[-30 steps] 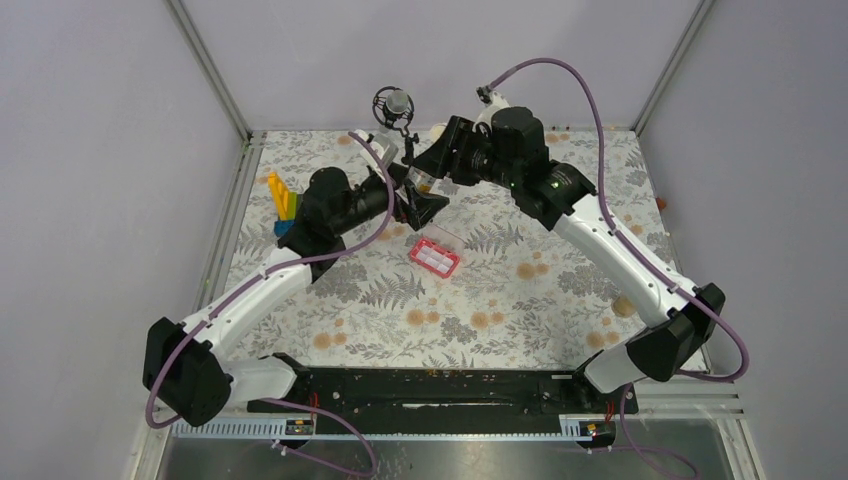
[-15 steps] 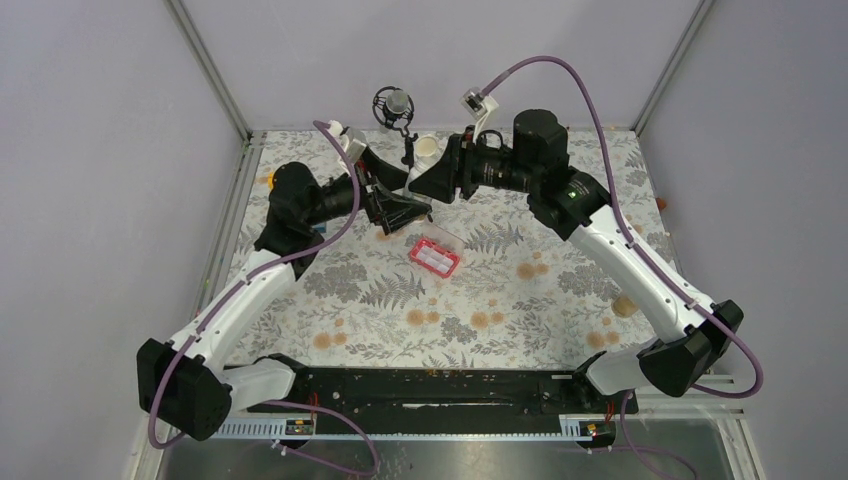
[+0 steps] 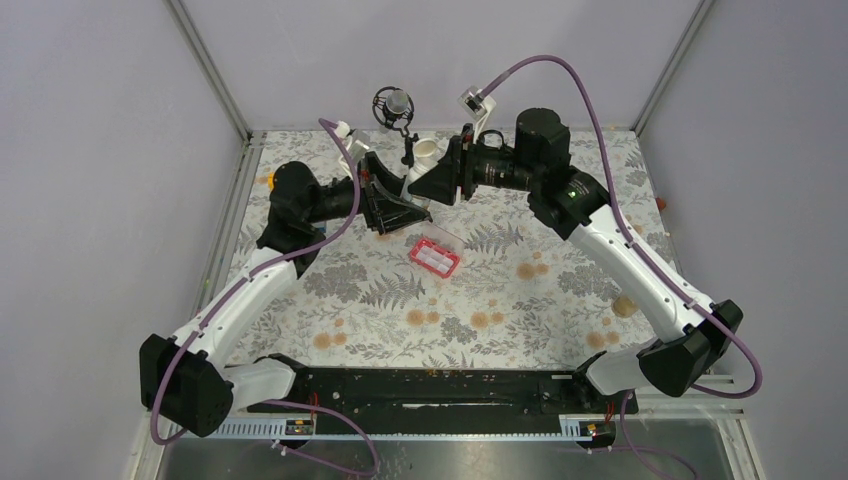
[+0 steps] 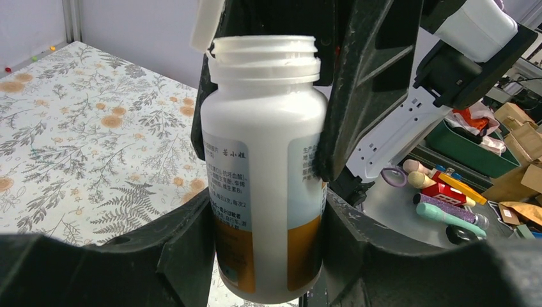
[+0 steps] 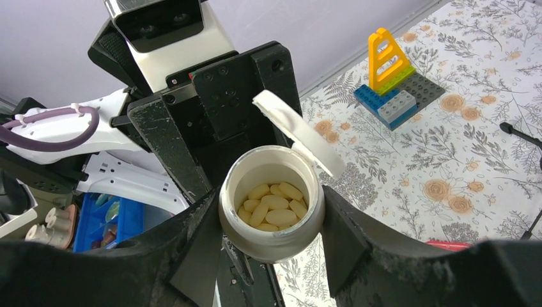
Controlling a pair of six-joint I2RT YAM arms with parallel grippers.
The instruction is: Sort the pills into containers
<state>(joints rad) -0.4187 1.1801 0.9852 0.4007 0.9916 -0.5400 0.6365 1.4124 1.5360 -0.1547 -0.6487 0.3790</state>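
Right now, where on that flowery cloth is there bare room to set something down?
The widest bare stretch of floral cloth lies between the pink pill box and the black base rail, flanked by the arms. The far middle is crowded: left gripper and right gripper both clamp the open white pill bottle there, near the microphone.

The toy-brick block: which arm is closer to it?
Left. The left arm stretches over the toy-brick block, hiding it from above. The right gripper is farther off, at the bottle toward the back middle.
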